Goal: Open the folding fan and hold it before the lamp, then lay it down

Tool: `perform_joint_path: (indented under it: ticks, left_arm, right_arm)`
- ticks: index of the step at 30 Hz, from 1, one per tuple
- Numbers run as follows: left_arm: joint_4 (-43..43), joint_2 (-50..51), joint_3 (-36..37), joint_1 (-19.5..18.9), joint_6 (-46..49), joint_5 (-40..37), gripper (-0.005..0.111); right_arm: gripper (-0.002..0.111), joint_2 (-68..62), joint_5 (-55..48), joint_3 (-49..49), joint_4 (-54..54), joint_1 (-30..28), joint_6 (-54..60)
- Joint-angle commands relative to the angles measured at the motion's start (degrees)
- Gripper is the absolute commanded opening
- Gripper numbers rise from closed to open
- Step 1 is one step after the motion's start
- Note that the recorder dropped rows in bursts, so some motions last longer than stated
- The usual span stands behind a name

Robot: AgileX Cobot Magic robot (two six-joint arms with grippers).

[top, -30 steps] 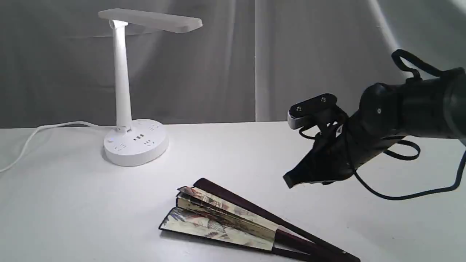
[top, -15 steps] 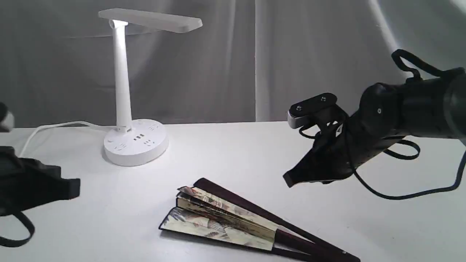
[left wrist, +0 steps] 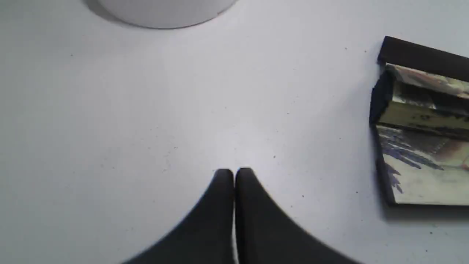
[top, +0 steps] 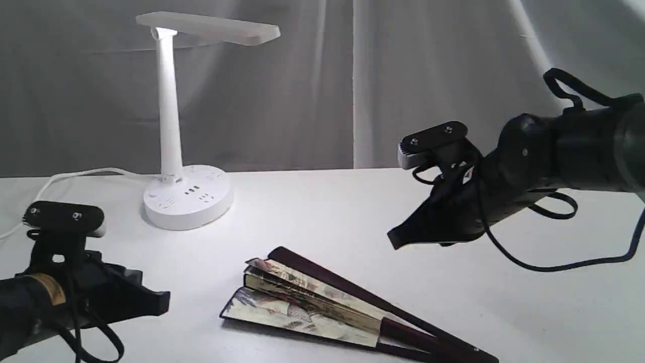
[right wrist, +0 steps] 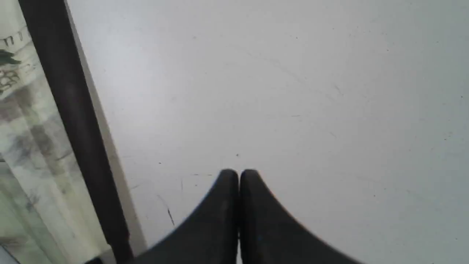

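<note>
From where I stand the folding fan (top: 312,302) lies part-spread on the near middle of the table (top: 312,206), pivot end towards the near right, the lamp (top: 169,126) far left and well apart; the left gripper (top: 162,304) hovers low at near left, the right gripper (top: 394,242) higher, right of the fan. The left wrist view shows jaws pressed together, holding nothing, over bare table; the right wrist view likewise, beside the dark guard (right wrist: 73,128). The fan looks light, paper fragile, ribs stiff; I'd grip the guards, with open table towards the lamp.

Fan (top: 307,302) — matt paper (glossy wood ribs); lamp (top: 186,196) — plastic.
</note>
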State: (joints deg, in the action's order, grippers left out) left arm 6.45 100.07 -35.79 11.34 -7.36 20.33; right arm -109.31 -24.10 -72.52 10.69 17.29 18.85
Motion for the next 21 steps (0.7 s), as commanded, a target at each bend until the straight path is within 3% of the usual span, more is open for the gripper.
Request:
perform_joint_path:
  ticks: [1, 8, 12, 17, 21]
  left_arm:
    - [1.0, 2.51, -0.18, -0.08, -0.35, 4.95, 0.0]
    - [1.45, 5.24, -0.18, 0.28, -2.21, 12.27, 0.0]
    - [6.06, 6.35, -0.18, 0.28, -6.06, 15.46, 0.0]
    - [18.08, 6.6, -0.18, 0.28, -12.51, 18.99, 0.0]
    - [19.61, 6.7, -0.18, 0.28, -13.25, 19.2, 0.0]
  right_arm:
    - [0.0, 0.06, 1.82, -0.28, 1.51, 0.19, 0.35]
    - [0.0, -3.34, 6.14, -0.28, 1.51, 0.19, 0.44]
    - [0.0, -4.93, 8.06, -0.61, 2.0, 0.19, 0.85]
    - [0.0, -7.11, -4.56, -6.94, 3.43, 0.19, 2.87]
    - [0.0, -9.46, -11.43, -10.82, 9.29, 0.19, 9.19]
